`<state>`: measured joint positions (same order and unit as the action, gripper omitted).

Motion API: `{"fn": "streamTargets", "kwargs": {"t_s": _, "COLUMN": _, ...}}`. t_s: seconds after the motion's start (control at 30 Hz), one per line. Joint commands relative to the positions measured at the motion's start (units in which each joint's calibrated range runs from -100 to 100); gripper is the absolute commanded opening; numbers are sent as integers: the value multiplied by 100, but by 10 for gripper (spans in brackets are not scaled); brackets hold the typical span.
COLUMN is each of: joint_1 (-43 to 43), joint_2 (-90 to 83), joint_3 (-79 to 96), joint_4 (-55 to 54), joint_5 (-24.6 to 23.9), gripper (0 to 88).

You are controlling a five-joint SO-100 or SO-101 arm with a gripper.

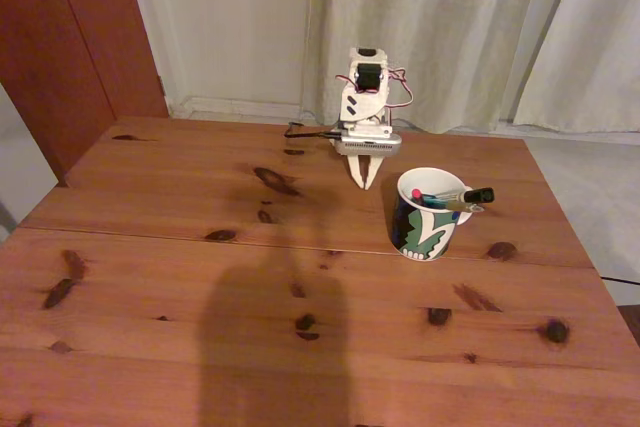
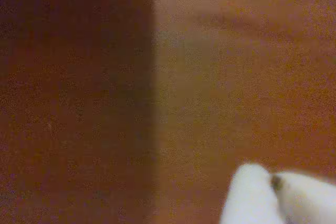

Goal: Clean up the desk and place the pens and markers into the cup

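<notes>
In the fixed view the cup point(image 1: 428, 217), a white mug with a navy, green and white pattern, stands on the reddish-brown desk point(image 1: 200, 277) right of centre. The pens and markers point(image 1: 455, 198) lie inside it, leaning right; a black cap point(image 1: 480, 194) sticks out over the rim. My white gripper point(image 1: 364, 184) hangs folded at the arm's base at the desk's far edge, left of the cup, tips pointing down and pressed together with nothing between them. In the wrist view the white fingertips point(image 2: 247, 192) show blurred at the lower right, touching, just above the wood.
A black cable point(image 1: 305, 131) lies on the desk beside the arm's base. A dark shadow falls across the front middle of the desk. Curtains and a wall stand behind; a brown door panel is at the back left.
</notes>
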<state>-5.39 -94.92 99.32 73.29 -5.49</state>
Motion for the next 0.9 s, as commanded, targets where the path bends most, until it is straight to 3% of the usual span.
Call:
{"fn": "streamTargets", "kwargs": {"t_s": 0.0, "joint_1": 12, "joint_2": -244, "joint_3": 41, "joint_4": 374, "joint_5": 136, "gripper": 8}}
{"fn": "streamTargets", "kwargs": {"t_s": 0.87, "joint_1": -4, "joint_2": -260, "joint_3": 32, "joint_4": 366, "joint_5": 141, "gripper": 9}}
